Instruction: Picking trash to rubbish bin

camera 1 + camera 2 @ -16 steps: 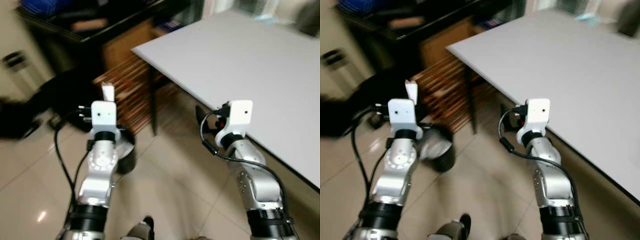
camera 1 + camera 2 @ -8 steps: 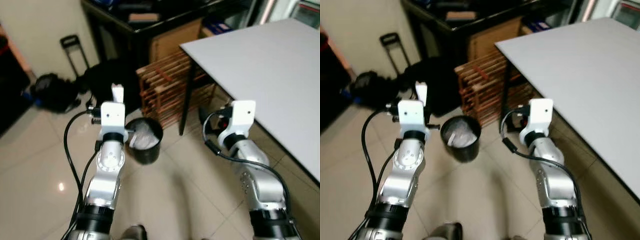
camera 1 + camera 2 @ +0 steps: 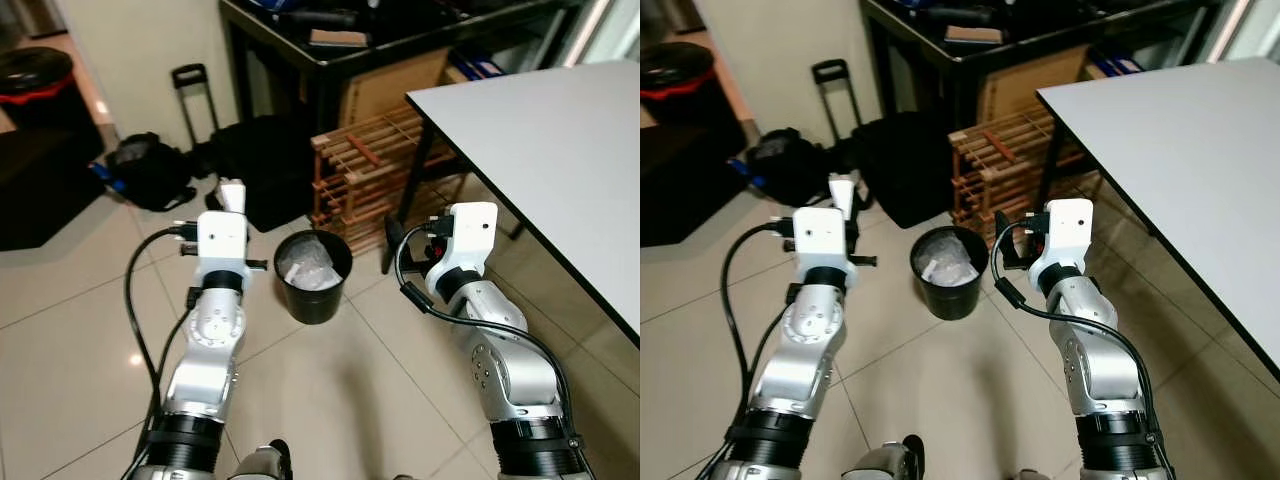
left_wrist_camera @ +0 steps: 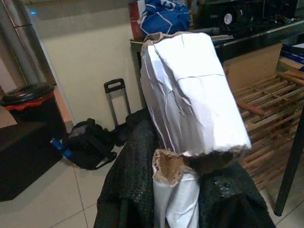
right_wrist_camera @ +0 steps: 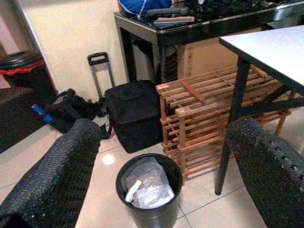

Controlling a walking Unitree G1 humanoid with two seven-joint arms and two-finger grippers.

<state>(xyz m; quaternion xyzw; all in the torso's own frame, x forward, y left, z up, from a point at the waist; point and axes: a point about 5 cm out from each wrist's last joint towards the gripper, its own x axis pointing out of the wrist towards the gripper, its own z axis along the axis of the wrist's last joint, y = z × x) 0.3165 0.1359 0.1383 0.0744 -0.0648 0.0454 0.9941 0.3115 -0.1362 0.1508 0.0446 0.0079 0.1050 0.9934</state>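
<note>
Pale glossy tile floor (image 3: 60,330); grey-white table (image 3: 560,130) at right, wooden slat rack (image 3: 370,165) beside its leg, black desk (image 3: 330,50) behind against cream wall (image 3: 150,40), possibly luggage nearby.

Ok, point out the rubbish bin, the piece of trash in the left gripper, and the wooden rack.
rubbish bin (image 3: 316,303), left eye view, on its black front wall.
piece of trash (image 4: 190,99), left wrist view, on its white crumpled face.
wooden rack (image 5: 209,118), right wrist view, on its front slats.
</note>
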